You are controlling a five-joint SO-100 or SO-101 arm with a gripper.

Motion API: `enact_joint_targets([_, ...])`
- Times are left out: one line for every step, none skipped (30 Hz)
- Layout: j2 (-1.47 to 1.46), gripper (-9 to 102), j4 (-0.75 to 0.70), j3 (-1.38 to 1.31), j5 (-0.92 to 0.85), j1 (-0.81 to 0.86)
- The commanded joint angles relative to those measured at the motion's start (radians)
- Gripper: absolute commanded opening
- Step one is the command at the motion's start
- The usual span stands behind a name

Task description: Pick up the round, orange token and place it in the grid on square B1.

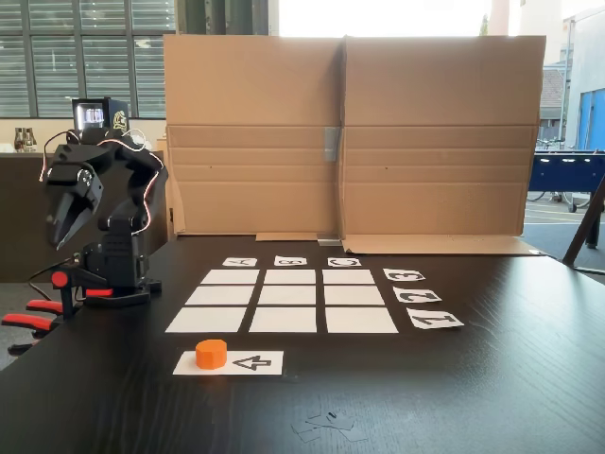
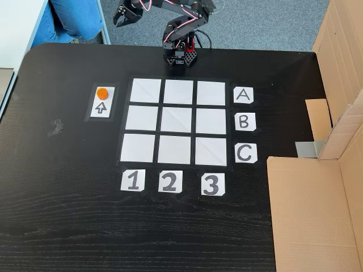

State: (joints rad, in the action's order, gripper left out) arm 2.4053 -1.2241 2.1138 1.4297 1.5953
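Note:
The round, orange token (image 1: 211,354) (image 2: 102,93) stands on a white strip printed with a black arrow, just outside the grid's (image 1: 284,301) (image 2: 178,121) A1 corner. Square B1 (image 1: 284,320) (image 2: 141,118) is a blank white rectangle in the middle letter row on the side of the number 1 card; nothing lies on it. My gripper (image 1: 60,241) (image 2: 117,20) hangs folded back beside the arm's base, pointing down, beyond the table's edge and far from the token. Its jaws look shut, with nothing held.
The arm's base (image 2: 180,56) is clamped at the table edge by red clamps (image 1: 33,317). A cardboard wall (image 1: 350,132) (image 2: 317,209) lines the far side. Letter and number cards border the grid. A person's leg in jeans (image 2: 76,17) is beside the table.

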Motion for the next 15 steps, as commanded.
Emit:
enact_joint_targets([-0.089,0,-0.071,-0.135,-0.008,-0.032])
enact_joint_targets([-0.11,0,-0.089,-0.161,-0.008,-0.043])
enact_joint_targets([-0.13,0,-0.104,-0.183,-0.008,-0.055])
enact_joint_targets([-0.146,0,-0.118,-0.199,-0.009,-0.069])
enact_joint_targets([-0.158,0,-0.129,-0.21,-0.009,-0.087])
enact_joint_targets([-0.172,0,-0.143,-0.219,-0.012,-0.104])
enact_joint_targets([-0.183,0,-0.153,-0.225,-0.021,-0.123])
enact_joint_targets([-0.19,1,-0.161,-0.227,-0.025,-0.144])
enact_joint_targets([-0.201,5,-0.167,-0.227,-0.025,-0.164])
enact_joint_targets([-0.212,9,-0.173,-0.233,-0.025,-0.178])
enact_joint_targets([-0.227,10,-0.181,-0.242,-0.025,-0.19])
enact_joint_targets([-0.242,12,-0.192,-0.255,-0.025,-0.204])
enact_joint_targets([-0.259,16,-0.209,-0.27,-0.025,-0.215])
enact_joint_targets([-0.279,20,-0.232,-0.288,-0.025,-0.224])
enact_joint_targets([-0.298,21,-0.252,-0.305,-0.025,-0.236])
